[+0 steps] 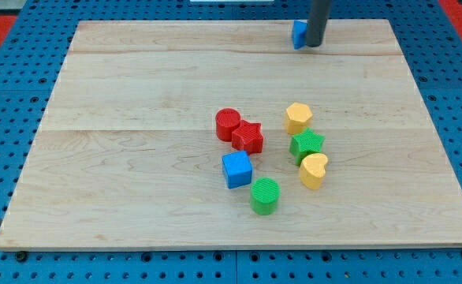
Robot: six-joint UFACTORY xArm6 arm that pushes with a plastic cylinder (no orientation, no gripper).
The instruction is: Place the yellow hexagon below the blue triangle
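Note:
The yellow hexagon (298, 117) lies right of the board's centre. The blue triangle (298, 34) is near the view's top edge of the board, partly hidden behind the rod. My tip (314, 45) rests right beside the blue triangle, on its right side, touching or nearly touching it. The yellow hexagon is well below the blue triangle in the view, almost straight under it, with bare wood between them.
A red cylinder (228, 124) and red star (248, 137) touch each other left of the hexagon. A green star (307, 145) and yellow heart (314, 170) sit below the hexagon. A blue cube (236, 170) and green cylinder (265, 196) lie lower. The wooden board (121, 158) rests on blue pegboard.

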